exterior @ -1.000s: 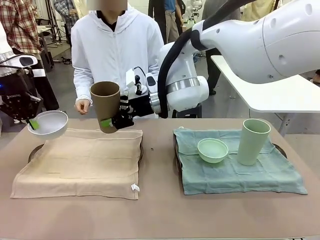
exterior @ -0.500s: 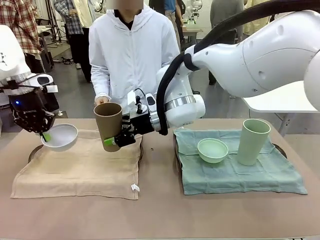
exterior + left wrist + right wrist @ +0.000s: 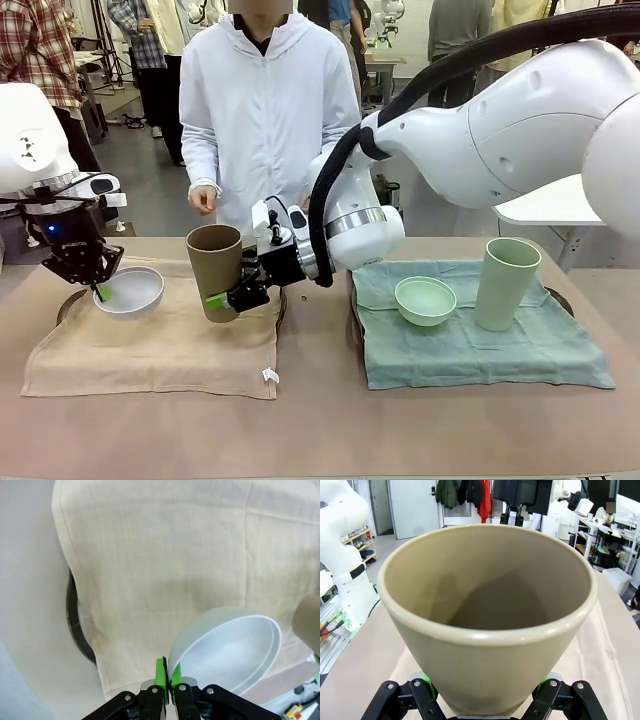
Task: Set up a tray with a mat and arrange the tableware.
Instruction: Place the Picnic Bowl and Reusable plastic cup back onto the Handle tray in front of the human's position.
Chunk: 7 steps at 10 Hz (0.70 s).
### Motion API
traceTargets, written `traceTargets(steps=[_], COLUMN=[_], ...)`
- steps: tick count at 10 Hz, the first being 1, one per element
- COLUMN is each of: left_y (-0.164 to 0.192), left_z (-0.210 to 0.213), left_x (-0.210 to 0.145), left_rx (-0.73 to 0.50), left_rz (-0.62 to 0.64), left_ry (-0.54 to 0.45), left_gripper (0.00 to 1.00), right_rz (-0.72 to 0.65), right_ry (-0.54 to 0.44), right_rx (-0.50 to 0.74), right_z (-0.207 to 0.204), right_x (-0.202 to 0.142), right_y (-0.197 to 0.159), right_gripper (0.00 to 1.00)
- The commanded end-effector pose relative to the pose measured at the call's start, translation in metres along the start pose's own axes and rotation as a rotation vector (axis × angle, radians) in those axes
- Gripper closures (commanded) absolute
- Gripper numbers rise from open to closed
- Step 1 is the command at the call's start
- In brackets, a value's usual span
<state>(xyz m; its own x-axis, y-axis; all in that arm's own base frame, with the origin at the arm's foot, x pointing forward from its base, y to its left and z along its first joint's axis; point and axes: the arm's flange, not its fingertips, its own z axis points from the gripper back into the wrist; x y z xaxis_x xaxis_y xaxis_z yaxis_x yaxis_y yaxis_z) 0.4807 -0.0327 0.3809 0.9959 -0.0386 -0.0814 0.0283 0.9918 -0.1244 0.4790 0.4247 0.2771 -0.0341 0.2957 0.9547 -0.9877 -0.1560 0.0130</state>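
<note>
My left gripper [image 3: 97,290] is shut on the near rim of the white bowl [image 3: 130,291], which sits low at the beige mat's [image 3: 160,340] far left corner. In the left wrist view the green pads [image 3: 161,677] pinch the rim of the tilted bowl [image 3: 230,650] over the mat [image 3: 150,555]. My right gripper [image 3: 222,298] grips the base of the brown tumbler [image 3: 214,268], held nearly upright at the mat's far right part. The right wrist view looks into the tumbler [image 3: 490,630], with the gripper [image 3: 485,692] clamped around its base.
A dark tray rim [image 3: 68,302] peeks out under the beige mat. On the right, a green mat [image 3: 480,345] carries a mint bowl [image 3: 425,300] and a pale green tumbler [image 3: 507,283]. A person in white stands at the far edge, one hand [image 3: 203,199] near the table.
The left gripper brought the white bowl down and rightward onto the beige mat's corner. The right arm lowered the brown tumbler toward the mat. The person shifted right.
</note>
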Motion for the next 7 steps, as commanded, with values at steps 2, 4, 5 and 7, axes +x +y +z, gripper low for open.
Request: traceTargets(steps=[2, 4, 5, 7], left_y=[-0.004, -0.005, -0.005, -0.005], left_z=[-0.011, -0.022, -0.025, -0.027], left_x=[0.002, 0.006, 0.007, 0.008], left_rx=[-0.005, -0.014, -0.01, -0.023], left_rz=[0.001, -0.004, 0.005, 0.003], left_ry=[-0.028, -0.012, 0.006, 0.017], left_gripper=[0.96, 0.96, 0.93, 0.34], right_rz=[-0.017, -0.034, -0.039, -0.042], right_ry=[-0.027, -0.018, -0.017, -0.009], right_rx=[-0.012, -0.013, -0.017, -0.031], right_z=[-0.002, -0.003, -0.003, 0.0], right_x=[-0.015, -0.024, -0.027, -0.027], right_y=[0.0, -0.002, -0.003, -0.005], right_gripper=[0.18, 0.18, 0.18, 0.0])
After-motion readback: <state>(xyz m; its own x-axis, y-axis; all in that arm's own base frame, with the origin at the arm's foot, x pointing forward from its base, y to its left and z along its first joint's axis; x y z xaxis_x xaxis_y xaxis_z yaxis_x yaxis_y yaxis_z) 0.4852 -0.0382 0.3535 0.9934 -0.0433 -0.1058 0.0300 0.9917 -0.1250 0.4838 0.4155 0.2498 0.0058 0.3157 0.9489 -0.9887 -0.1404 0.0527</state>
